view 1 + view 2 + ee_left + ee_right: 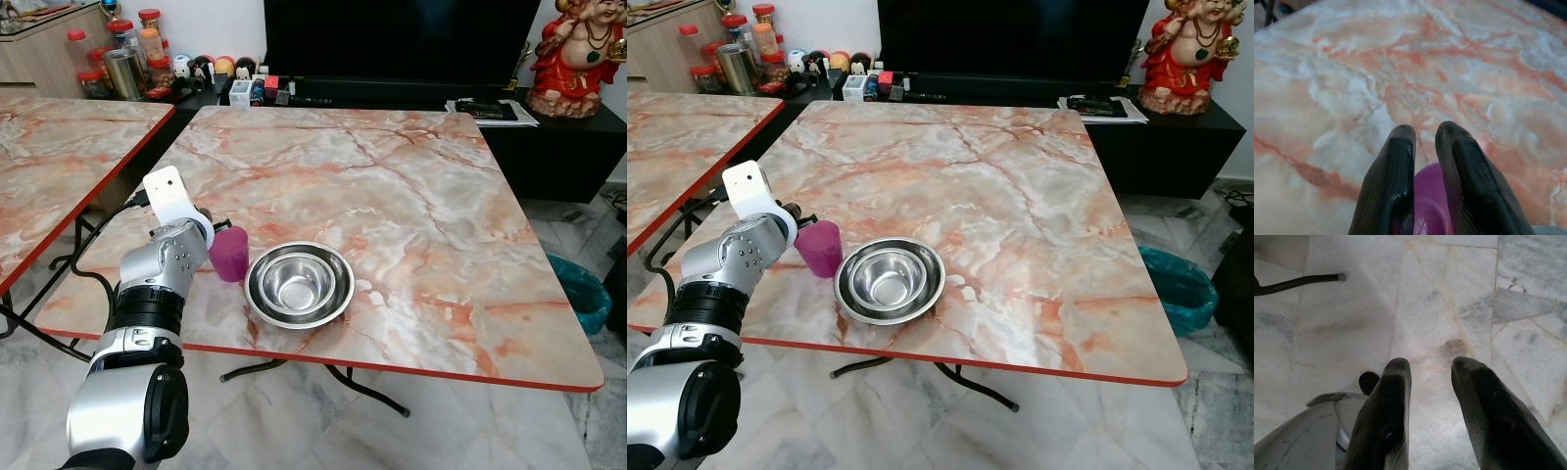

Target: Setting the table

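Purple cup (230,254): upright on the marble-pattern table (411,196), near its front left edge, just left of the steel bowls. The left gripper (1425,147) reaches over it from the left; in the left wrist view the cup's rim and inside show between and below the two black fingers (1393,181), which stand close together with a narrow gap. Both fingers hover above the rim, so the jaws are not gripping the cup.

Steel bowls (299,284): a smaller bowl nested in a wider one, on the table just right of the cup, apart from it by a thin strip of tabletop in the eye views.

Left arm (162,284): silver, extended over the table's front left corner; a white block on the wrist hides the fingertips in the eye views, which the left wrist view supplies.

Right gripper (1430,382): hangs idle, pointing down at the pale marble floor (1440,293); its fingers are parted with a clear gap and hold nothing. A black table foot (1298,283) crosses the floor beyond them.

Background, eye views: second marble table (59,147) to the left, dark television (402,39) on a low black cabinet, jars (127,54), a red figurine (578,54), and a teal bin (580,289) on the floor to the right.
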